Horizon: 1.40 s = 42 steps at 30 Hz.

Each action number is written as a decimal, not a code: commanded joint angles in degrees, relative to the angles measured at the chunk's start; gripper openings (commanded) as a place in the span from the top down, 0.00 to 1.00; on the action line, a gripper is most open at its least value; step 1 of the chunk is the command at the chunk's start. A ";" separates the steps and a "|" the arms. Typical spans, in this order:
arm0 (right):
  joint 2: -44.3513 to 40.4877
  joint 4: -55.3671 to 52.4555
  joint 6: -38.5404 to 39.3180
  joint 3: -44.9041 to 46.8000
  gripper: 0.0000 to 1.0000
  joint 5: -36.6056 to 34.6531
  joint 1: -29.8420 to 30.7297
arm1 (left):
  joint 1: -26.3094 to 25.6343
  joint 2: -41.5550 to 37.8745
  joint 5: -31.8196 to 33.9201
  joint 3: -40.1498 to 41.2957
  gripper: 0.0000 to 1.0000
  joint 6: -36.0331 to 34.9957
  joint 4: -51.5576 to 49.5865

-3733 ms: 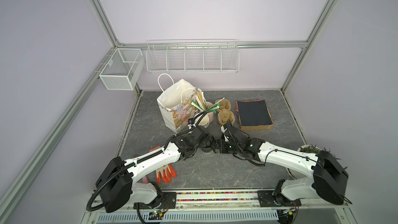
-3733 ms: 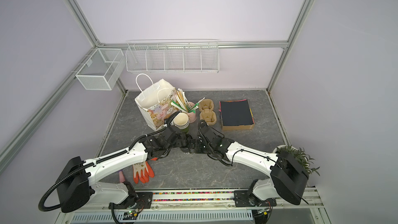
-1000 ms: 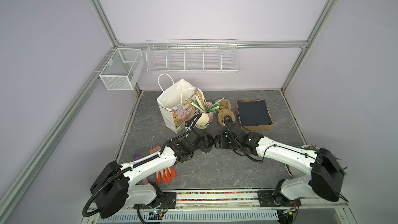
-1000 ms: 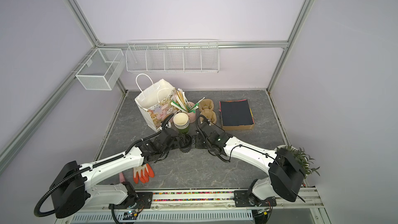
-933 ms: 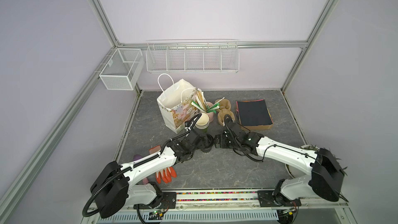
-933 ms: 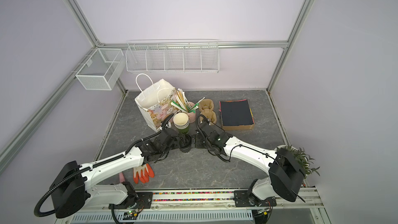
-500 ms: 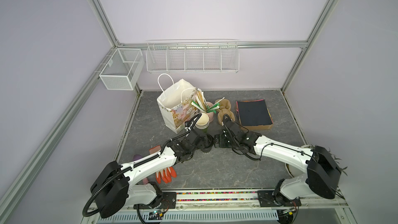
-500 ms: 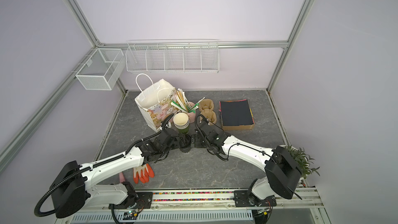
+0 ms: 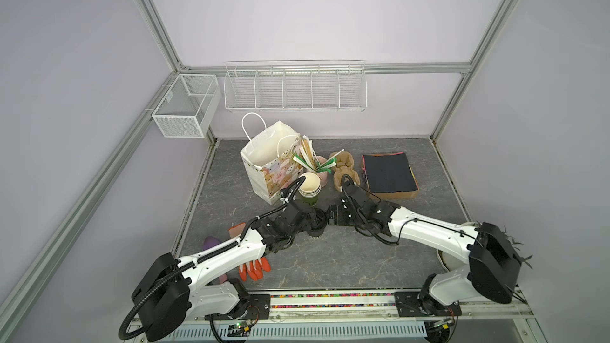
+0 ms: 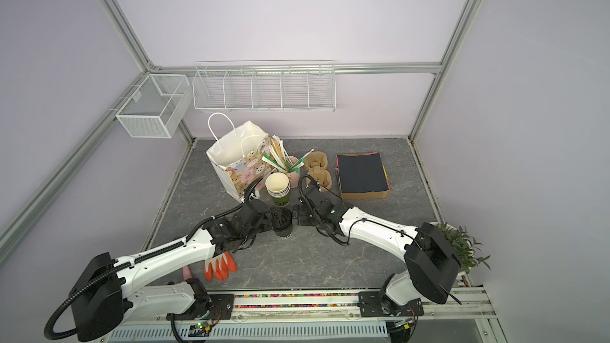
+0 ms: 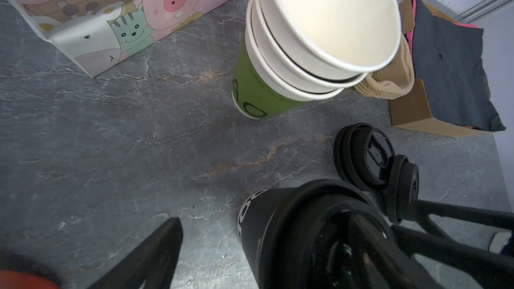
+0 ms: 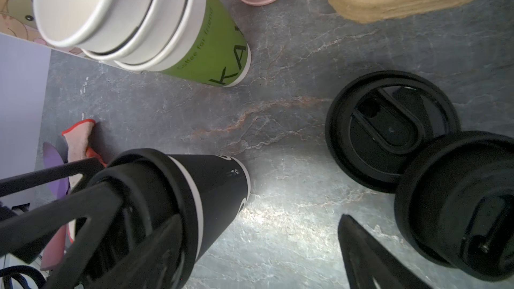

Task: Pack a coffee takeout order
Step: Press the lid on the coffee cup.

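The black paper cup [image 9: 317,225] [image 10: 283,223] with white lettering stands lidded on the table in front of the stacked cups. My left gripper [image 9: 313,222] [image 11: 257,243] is open around it; one finger [image 11: 155,251] stands clear of the cup wall [image 11: 278,232]. My right gripper [image 9: 331,219] [image 12: 254,243] is open too, one finger at the cup's lid [image 12: 155,190], the other finger [image 12: 370,257] out over bare table. The brown pulp carrier [image 9: 345,169] [image 10: 318,168] sits behind. The black paper sheet [image 9: 388,176] lies in a cardboard box.
The animal-print paper bag [image 9: 270,163] stands open at the back left. Stacked cream cups [image 9: 309,188] and a pink straw cup [image 9: 321,176] are behind the grippers. Loose black lids [image 12: 389,129] lie by the right gripper. Orange gloves [image 9: 254,268] lie front left, a plant [image 10: 458,245] right.
My right gripper has edged a little toward the back. The left arm has hardly moved. Both jaws stay wide.
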<state>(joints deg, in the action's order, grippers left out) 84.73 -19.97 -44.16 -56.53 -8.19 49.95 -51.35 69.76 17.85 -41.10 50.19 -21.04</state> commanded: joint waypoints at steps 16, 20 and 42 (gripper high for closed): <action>-0.09 -1.92 2.20 -3.24 0.10 3.60 2.42 | -0.11 -1.46 -1.15 -1.16 0.06 -3.62 -21.21; 0.14 -1.79 2.12 -3.24 0.10 3.44 2.77 | -0.13 -4.35 -1.45 -0.47 0.06 -3.79 -18.97; 1.58 -2.10 4.68 -6.31 0.11 3.79 5.66 | 0.22 -14.22 4.57 -7.18 0.01 -6.86 -19.22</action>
<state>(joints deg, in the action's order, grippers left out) 85.54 -22.46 -40.23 -61.71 -4.86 55.11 -51.37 57.87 20.16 -46.26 44.21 -38.52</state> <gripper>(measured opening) 0.890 0.992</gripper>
